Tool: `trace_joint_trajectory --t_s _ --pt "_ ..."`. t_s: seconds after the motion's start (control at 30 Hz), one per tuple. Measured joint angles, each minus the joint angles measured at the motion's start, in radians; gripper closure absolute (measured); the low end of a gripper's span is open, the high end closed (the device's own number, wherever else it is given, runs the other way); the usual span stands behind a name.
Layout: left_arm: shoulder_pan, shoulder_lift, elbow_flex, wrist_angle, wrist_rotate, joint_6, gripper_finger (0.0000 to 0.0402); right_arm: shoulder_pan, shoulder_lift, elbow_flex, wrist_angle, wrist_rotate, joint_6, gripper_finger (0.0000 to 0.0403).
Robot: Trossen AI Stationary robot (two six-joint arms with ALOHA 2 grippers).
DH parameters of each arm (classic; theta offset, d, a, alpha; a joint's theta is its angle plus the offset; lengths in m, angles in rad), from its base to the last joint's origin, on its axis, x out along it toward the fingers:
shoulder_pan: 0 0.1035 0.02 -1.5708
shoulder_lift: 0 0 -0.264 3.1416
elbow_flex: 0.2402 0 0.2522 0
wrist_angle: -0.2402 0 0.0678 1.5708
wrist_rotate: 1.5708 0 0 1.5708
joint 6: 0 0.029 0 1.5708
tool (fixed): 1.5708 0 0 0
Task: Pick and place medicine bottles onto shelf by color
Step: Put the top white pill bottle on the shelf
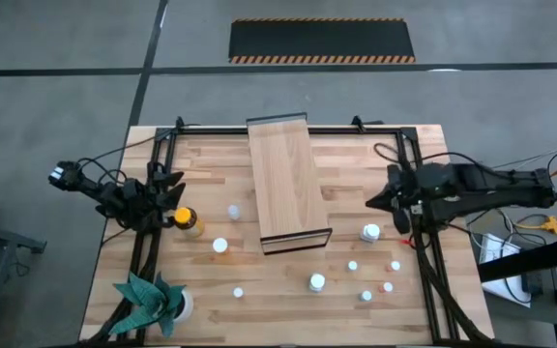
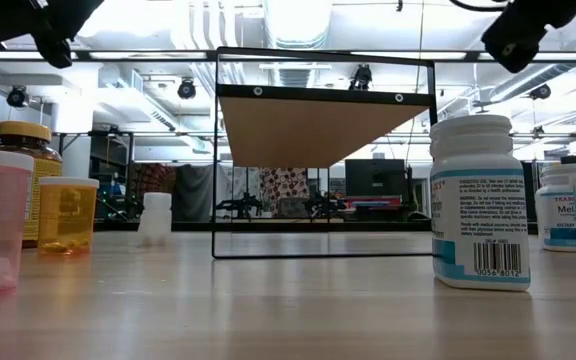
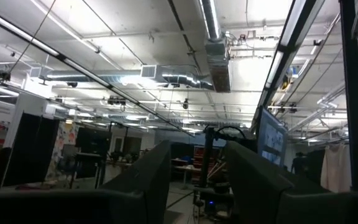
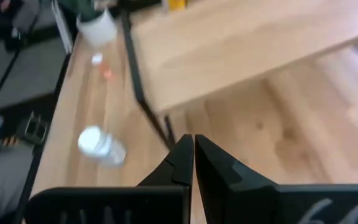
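While the right end effector (image 1: 373, 201) is hovering shut and empty, it is well above the white bottle (image 1: 370, 232) and clear of the shelf (image 1: 285, 180).

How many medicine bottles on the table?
10. Left of the shelf: amber bottle, three white bottles. Off its front-right corner: six small bottles. Shelf may hide more.

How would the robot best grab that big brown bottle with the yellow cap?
Probably from above, fingers closing across the round sides just under the cap. The amber bottle stands upright near the left gripper. Its wide yellow cap faces up, and the tabletop around it looks free for the fingers.
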Motion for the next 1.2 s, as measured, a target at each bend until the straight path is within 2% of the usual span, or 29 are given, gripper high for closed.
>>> trace_joint_trajectory --t_s 0.07,0.27,0.37,0.63,0.77,0.87,1.0,1.2 --pt "0.000 -0.001 0.000 0.001 0.000 0.000 0.0265 0.052 0.031 0.002 -0.008 0.023 0.029 0.0394" --pt "0.000 -0.001 0.000 0.002 0.000 0.000 0.0265 0.240 0.116 -0.003 -0.030 0.206 0.135 0.0394" --pt "0.000 -0.001 0.000 0.003 0.000 0.000 0.0265 0.324 0.146 0.004 -0.076 0.263 0.213 0.0394" --pt "0.000 -0.002 0.000 0.005 0.000 0.000 0.0265 0.451 0.213 0.028 -0.267 0.261 0.487 0.0394" --pt "0.000 -0.003 0.000 0.005 0.000 0.001 0.0265 0.468 0.219 0.030 -0.288 0.253 0.579 0.0394" --pt "0.000 -0.003 0.000 0.005 0.000 0.001 0.0265 0.467 0.206 0.030 -0.297 0.193 0.647 0.0390" --pt "0.000 -0.002 0.000 0.005 0.000 0.001 0.0265 0.468 0.200 0.030 -0.295 0.131 0.715 0.0356" --pt "0.000 -0.003 0.000 0.005 0.000 0.002 0.0265 0.468 0.211 0.029 -0.306 0.081 0.749 0.0252"
